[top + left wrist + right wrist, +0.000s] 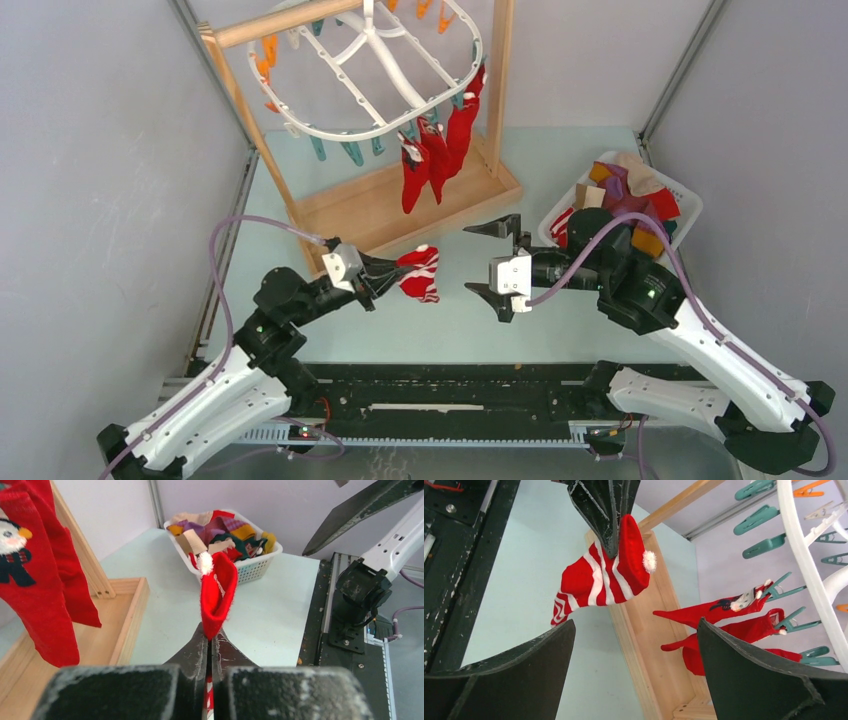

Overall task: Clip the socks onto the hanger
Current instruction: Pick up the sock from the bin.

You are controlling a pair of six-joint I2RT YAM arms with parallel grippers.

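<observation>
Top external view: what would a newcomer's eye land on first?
The red-and-white striped sock, pinched in the shut left gripper over the middle of the table, faces the wide-open, empty right gripper. Behind them, the white hanger hangs on a wooden stand, with red socks clipped along its right front rim. A basket heaped with mixed-colour socks sits at the right.
</observation>
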